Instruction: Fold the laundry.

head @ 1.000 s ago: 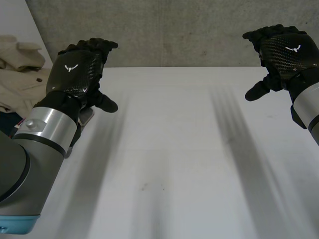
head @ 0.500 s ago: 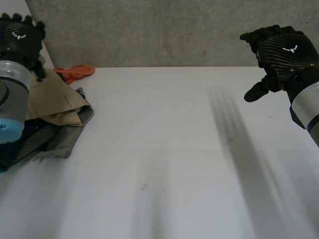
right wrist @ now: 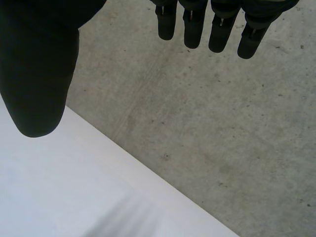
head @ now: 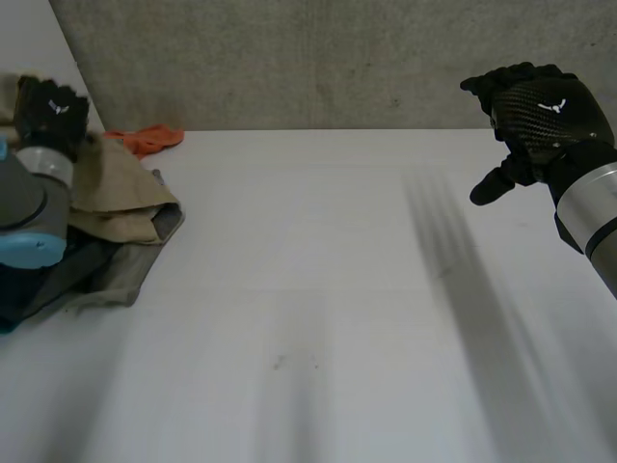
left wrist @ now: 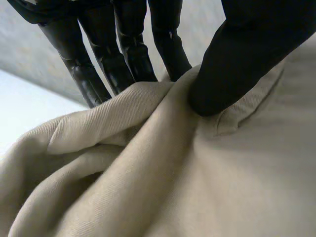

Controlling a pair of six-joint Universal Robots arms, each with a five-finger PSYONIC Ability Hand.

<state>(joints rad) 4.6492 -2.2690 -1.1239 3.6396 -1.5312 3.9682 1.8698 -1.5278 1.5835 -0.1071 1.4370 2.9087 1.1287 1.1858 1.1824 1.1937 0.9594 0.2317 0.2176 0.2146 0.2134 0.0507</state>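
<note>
— Left side?
— My black left hand (head: pixel 53 108) is far out at my left, raised, its back toward the head camera. The grey arm joint (head: pixel 19 203) with its light-blue cap sits just below it. Wrist view: straight fingers (left wrist: pixel 123 54) behind a fold of beige twill cloth (left wrist: pixel 163 173), thumb (left wrist: pixel 237 69) pressed on the front. The fold is pinched between them.
— Right?
— My black carbon-weave right hand (head: pixel 540 111) hangs high at my right on a silver-grey wrist (head: pixel 590 207). Its fingers (right wrist: pixel 192 24) are loosely bent and the thumb (right wrist: pixel 37 74) is spread well apart from them. The hand is relaxed.
</note>
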